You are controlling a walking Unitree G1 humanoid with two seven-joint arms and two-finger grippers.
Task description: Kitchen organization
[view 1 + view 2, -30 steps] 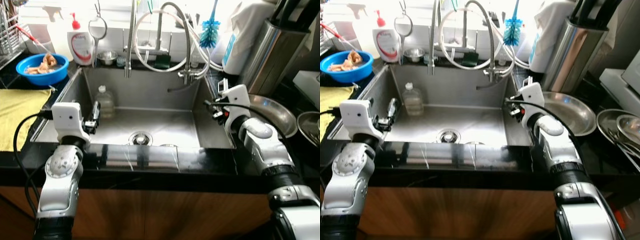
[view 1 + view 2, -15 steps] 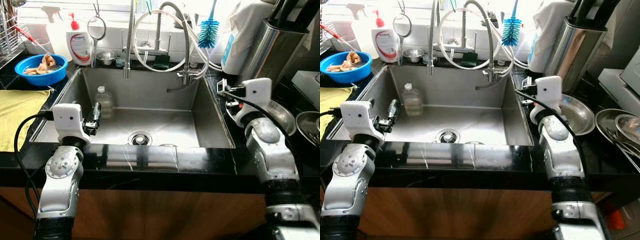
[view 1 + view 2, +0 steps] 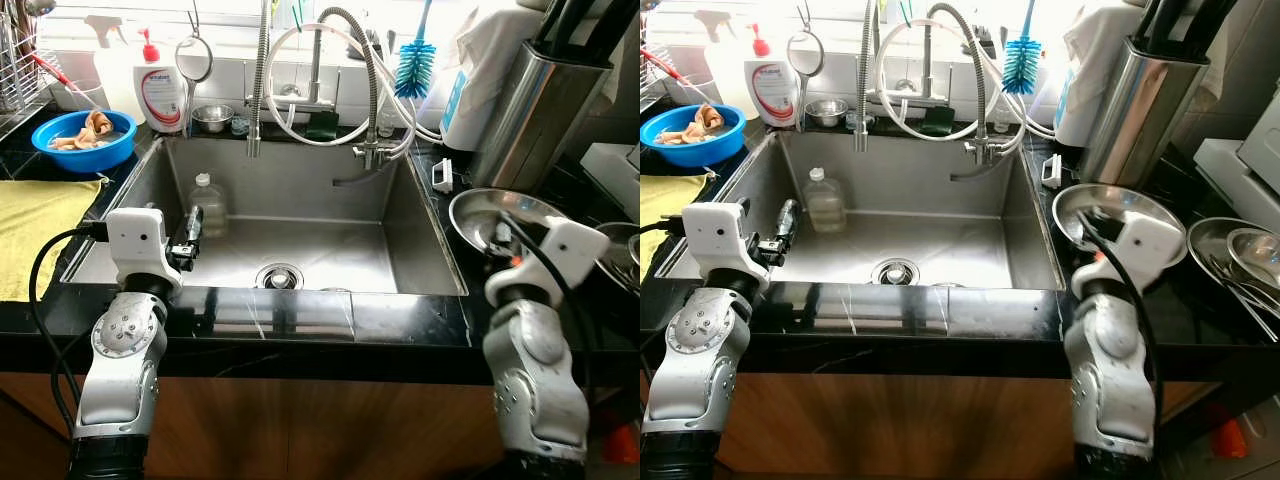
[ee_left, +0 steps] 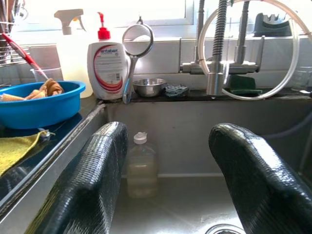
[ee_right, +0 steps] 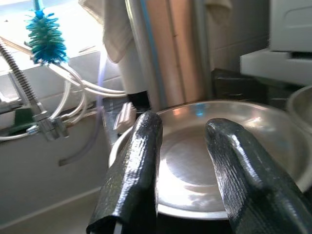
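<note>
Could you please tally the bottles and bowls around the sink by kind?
Spray bottle: 1
Pump soap bottle: 1
Clear bottle in the sink: 1
Blue bowl: 1
Small steel bowl: 1
Wide steel bowl: 2
Total: 7

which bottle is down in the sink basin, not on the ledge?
The small clear bottle with the white cap, standing upright in the sink. The red-pump bottle and spray bottle stand on the ledge behind.

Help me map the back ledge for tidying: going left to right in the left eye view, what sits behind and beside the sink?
Blue bowl → spray bottle → soap dispenser → hanging strainer → small steel bowl → faucet → blue bottle brush → steel knife holder.
</note>
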